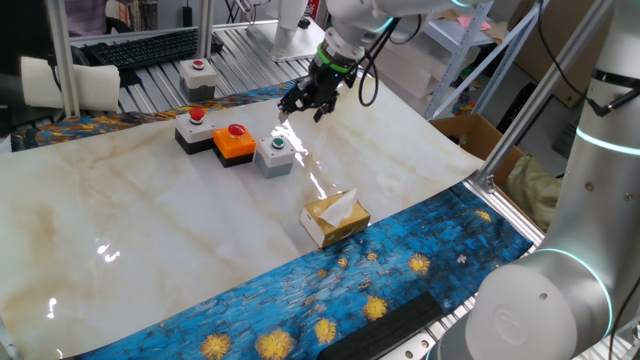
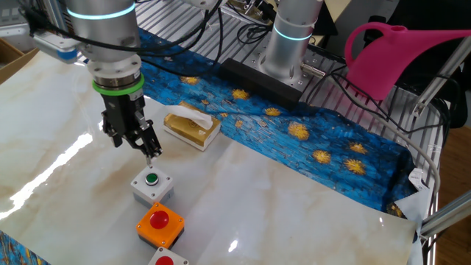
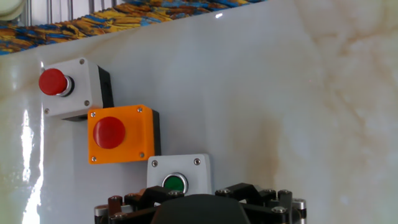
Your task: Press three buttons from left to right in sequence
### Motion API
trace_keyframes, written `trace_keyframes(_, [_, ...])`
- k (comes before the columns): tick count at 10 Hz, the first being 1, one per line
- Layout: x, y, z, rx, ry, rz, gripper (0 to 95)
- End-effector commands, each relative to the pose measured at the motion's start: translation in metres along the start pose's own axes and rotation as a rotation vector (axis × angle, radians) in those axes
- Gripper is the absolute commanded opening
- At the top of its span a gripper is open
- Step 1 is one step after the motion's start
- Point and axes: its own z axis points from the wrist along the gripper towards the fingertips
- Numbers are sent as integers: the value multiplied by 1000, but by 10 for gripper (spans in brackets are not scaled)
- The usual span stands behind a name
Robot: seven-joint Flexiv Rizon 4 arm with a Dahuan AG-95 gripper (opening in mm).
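Note:
The three buttons stand in a diagonal row on the marble-look table. They are a black box with a white top and red button (image 1: pixel 195 125), an orange box with a red button (image 1: pixel 235 140), and a grey box with a green button (image 1: pixel 275 152). My gripper (image 1: pixel 304 103) hangs in the air just beyond the grey box, a little above it and not touching it. The other fixed view shows its tip (image 2: pixel 149 152) above the green-button box (image 2: pixel 152 184). The hand view shows all three boxes (image 3: pixel 68 87) (image 3: pixel 118 132) (image 3: pixel 177 177). My gripper fingers show at the bottom there.
A separate pale grey box with a red button (image 1: pixel 197 75) stands behind the row near the table's back edge. A tan tissue box (image 1: pixel 335 218) lies toward the front right. A blue patterned cloth (image 1: pixel 420 260) runs along the table's front edge.

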Motion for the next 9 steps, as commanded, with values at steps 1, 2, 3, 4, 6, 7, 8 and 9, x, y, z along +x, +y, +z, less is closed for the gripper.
trace_keyframes(1, [-2,-1,3,4,-4,1,950])
trace_keyframes(2, [-2,-1,3,5,-8,-2,950])
trace_keyframes(3, [-3,-2,4,5,-2,-12,950])
trace_keyframes(4, [-3,-2,7,6,-2,-13,950])
trace_keyframes(6, [-3,-5,9,8,-3,-20,950])
trace_keyframes(7, [-3,-6,9,8,-8,-22,950])
trace_keyframes(8, [-3,-6,9,8,-8,-22,950])
trace_keyframes(9, [-3,-6,9,8,-8,-27,950])
